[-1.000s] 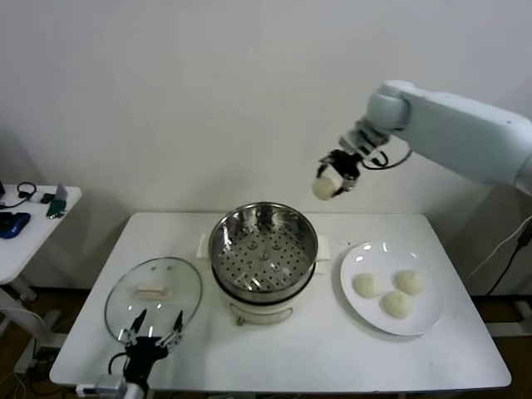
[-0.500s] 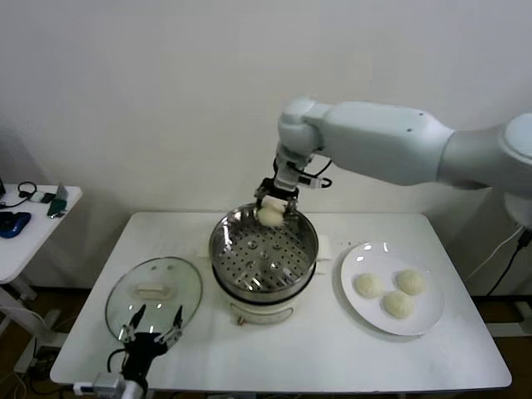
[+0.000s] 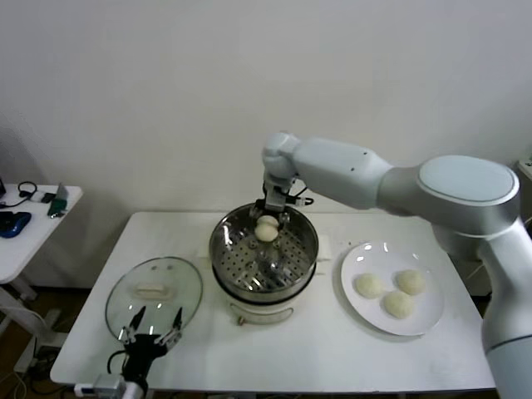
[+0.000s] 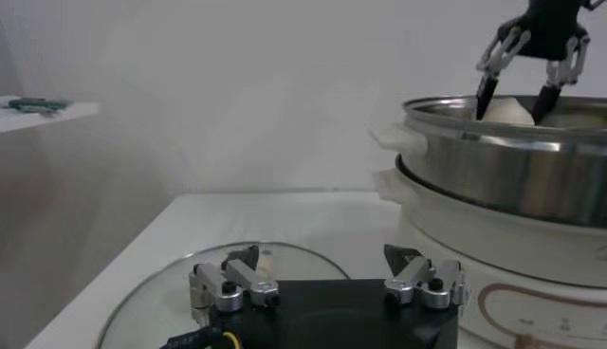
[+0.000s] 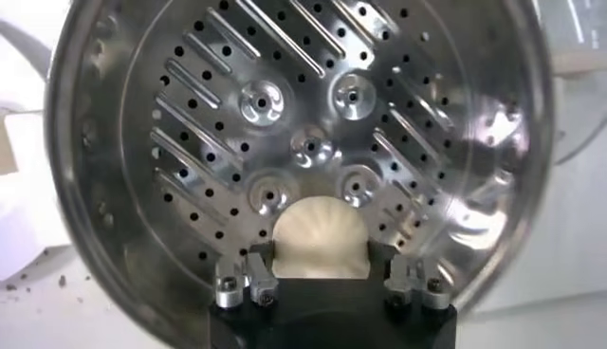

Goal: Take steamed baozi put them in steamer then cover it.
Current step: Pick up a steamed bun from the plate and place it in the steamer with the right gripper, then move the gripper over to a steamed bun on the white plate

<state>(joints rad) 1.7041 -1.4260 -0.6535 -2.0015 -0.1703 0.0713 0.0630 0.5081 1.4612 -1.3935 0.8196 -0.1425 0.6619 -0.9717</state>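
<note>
Since the earlier frames, the right arm has swung from above the plate side across to the steamer [image 3: 263,249], and the right gripper [image 3: 267,219] now sits low over the far part of the basket, inside its rim. One baozi [image 3: 266,231] is between its fingers; the right wrist view shows the bun framed by both fingertips [image 5: 258,258] above the perforated floor, with the jaws standing loosely about it, so a firm clamp cannot be confirmed and the release appears to be under way. Whether the bun already rests on the floor cannot be determined. Three further baozi [image 3: 367,285] remain on the white plate [image 3: 420,321], just to the right of the steamer. The cover [image 3: 154,298] lies flat on the table [image 3: 332,349] to the left of the steamer, handle up. The left gripper [image 3: 151,335] is parked near the front edge of the cover with its fingers spread wide and nothing in them. Step in hand: placement of the first bun. The next move calls for full release, a vertical withdrawal clear of the steel rim, then a return to the plate for the second bun; the floor near the front should be kept free for the remaining three.
</note>
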